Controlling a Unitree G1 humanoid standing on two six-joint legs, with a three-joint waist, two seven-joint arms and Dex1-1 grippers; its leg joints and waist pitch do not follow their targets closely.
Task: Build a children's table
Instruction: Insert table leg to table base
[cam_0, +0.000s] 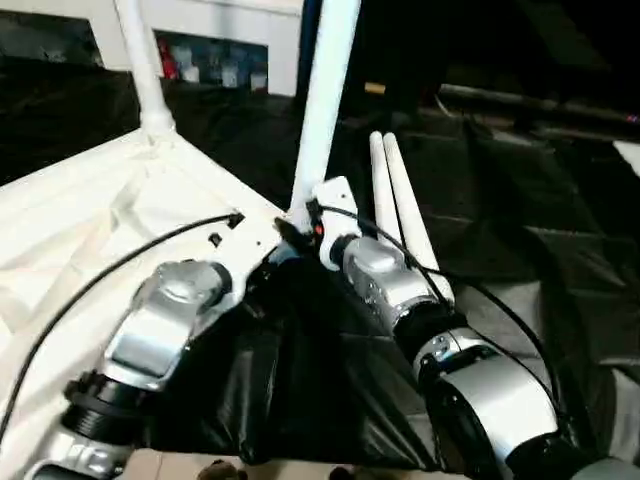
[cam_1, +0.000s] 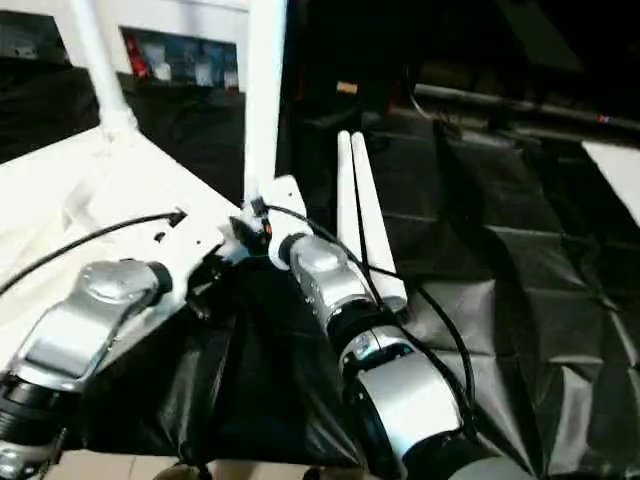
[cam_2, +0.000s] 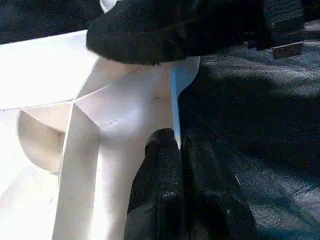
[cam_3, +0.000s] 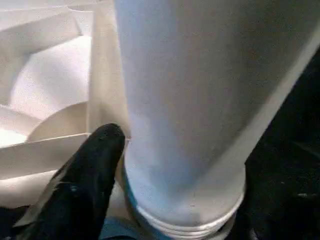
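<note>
The table top (cam_0: 90, 220) lies upside down on a black sheet (cam_1: 520, 300), ribs up. Two legs stand in its corner sockets: one at the far corner (cam_0: 140, 70), one at the near corner (cam_0: 325, 110). Two more legs (cam_0: 400, 210) lie side by side on the sheet, just beside the right arm. The left gripper (cam_2: 180, 150) is closed on the top's edge. The right gripper (cam_3: 107, 137) is at the near leg's foot; its jaws are partly open. A white cabinet (cam_0: 215, 30) stands behind
</note>
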